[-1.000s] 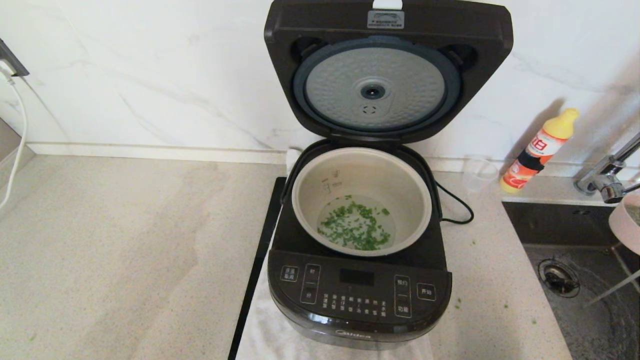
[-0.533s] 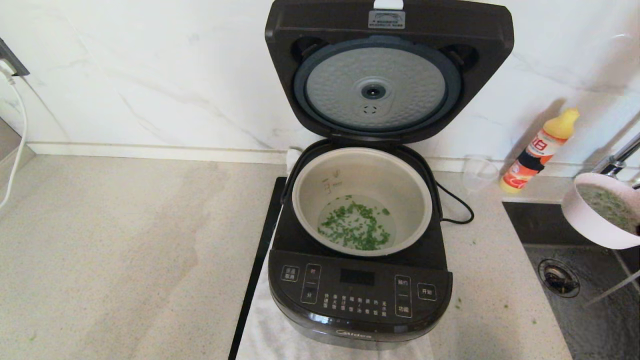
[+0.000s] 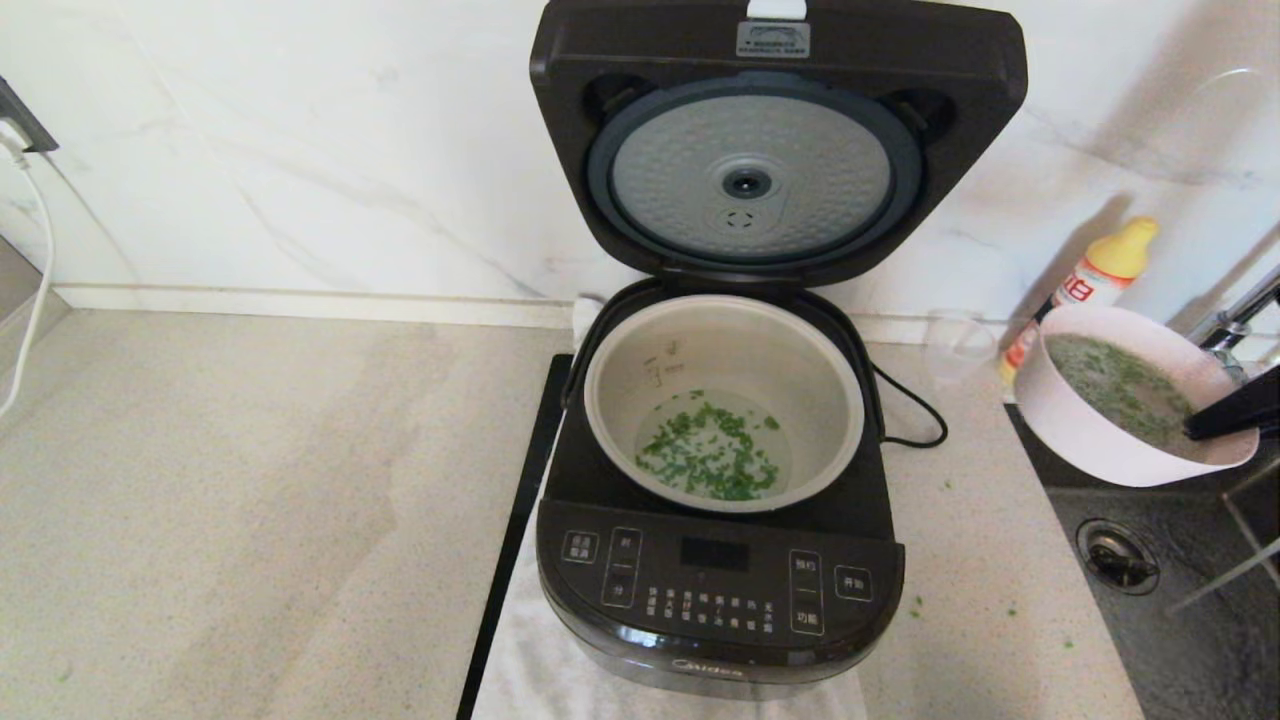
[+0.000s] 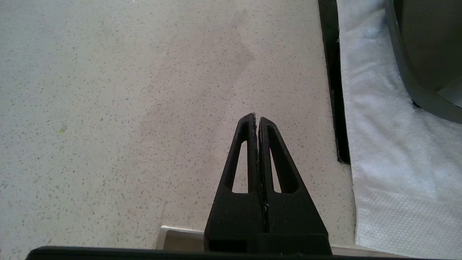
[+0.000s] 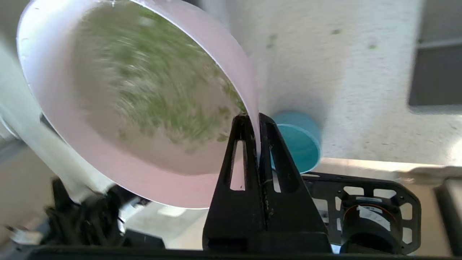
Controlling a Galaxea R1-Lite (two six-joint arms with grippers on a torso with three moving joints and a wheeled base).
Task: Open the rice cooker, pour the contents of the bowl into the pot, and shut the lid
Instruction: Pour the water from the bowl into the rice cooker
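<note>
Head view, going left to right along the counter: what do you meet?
White cable → rice cooker with its open pot → clear measuring cup → pale pink bowl of green bits, held by the right pincer.

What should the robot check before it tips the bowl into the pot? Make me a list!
1. Lid up and out of the way: ok.
2. Pot seated in the rice cooker, mouth open: ok.
3. Right gripper pinching the bowl rim: ok.
4. Bowl above the pot: not ok, it is off to the right, near the sink.
5. Bowl level, nothing spilling: cannot tell.
6. Left gripper shut over the counter, out of the way: ok.
</note>
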